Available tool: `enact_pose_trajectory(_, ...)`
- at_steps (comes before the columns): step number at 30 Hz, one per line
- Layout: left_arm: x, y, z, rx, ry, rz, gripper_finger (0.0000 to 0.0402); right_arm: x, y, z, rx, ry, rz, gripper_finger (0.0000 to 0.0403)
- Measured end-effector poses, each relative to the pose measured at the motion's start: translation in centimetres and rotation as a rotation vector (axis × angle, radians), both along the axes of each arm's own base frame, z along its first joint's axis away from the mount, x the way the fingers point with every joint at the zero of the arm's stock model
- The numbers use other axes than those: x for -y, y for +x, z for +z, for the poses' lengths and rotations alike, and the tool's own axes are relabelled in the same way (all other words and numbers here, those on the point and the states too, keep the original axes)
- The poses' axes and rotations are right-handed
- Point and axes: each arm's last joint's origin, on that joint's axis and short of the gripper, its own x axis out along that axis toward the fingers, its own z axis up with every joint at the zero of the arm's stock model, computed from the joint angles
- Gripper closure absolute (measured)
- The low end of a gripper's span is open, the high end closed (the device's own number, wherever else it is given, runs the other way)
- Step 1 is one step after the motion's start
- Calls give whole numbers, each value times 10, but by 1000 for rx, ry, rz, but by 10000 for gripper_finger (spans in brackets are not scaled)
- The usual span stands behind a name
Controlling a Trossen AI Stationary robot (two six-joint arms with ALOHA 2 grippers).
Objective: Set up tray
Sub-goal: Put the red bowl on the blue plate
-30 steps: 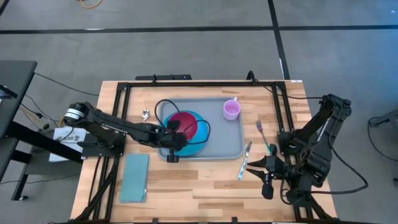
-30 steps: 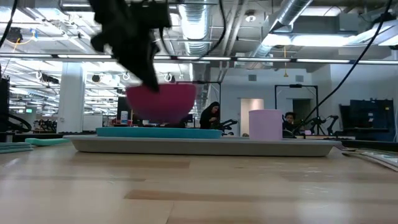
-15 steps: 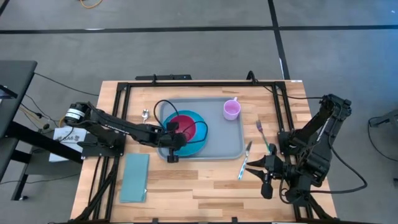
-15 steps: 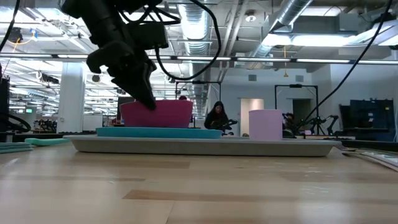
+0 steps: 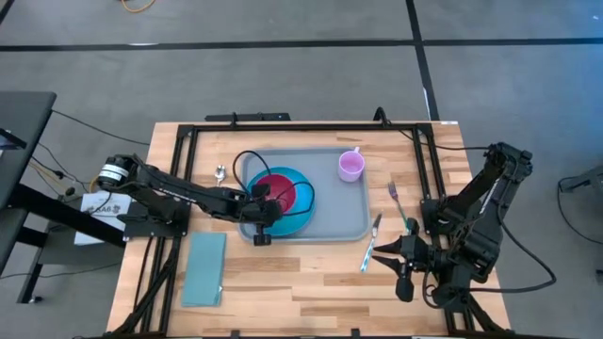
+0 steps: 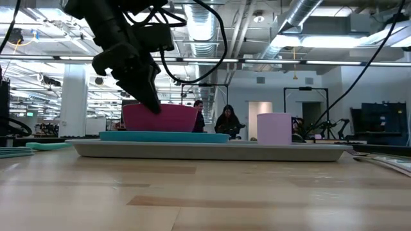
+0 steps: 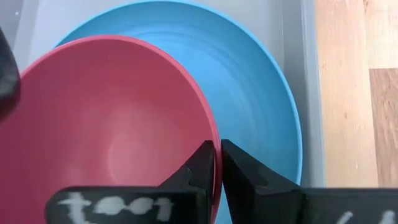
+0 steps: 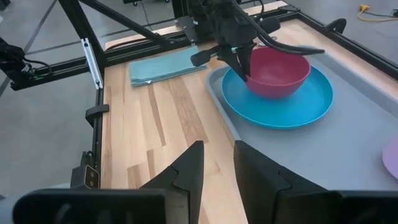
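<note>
The rim of the pink bowl is being pinched between the closed fingers of the left gripper, at the bowl's edge nearest the left arm. A second ago the bowl was being held clear above the blue plate; now it is being rested on that plate, so the placing step is judged nearly done, with only the release remaining. The plate is lying on the tray, toward the tray's left end, and the tray is sitting at the middle of the table. A lilac cup is standing in the tray's far right corner. A fork and a knife are lying just right of the tray, a teal napkin to its near left. The right gripper is being held idle near the knife, its fingers slightly parted and empty.
</note>
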Motion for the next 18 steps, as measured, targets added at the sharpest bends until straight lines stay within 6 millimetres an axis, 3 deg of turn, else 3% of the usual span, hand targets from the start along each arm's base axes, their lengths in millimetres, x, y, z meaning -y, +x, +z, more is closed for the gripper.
enact_pose_trajectory(7, 0, 0, 0, 2, 5, 3, 368, 0, 0, 0, 0, 0, 0, 321)
enact_pose_trajectory(18, 0, 0, 0, 2, 7, 4, 300, 0, 0, 0, 0, 0, 0, 321)
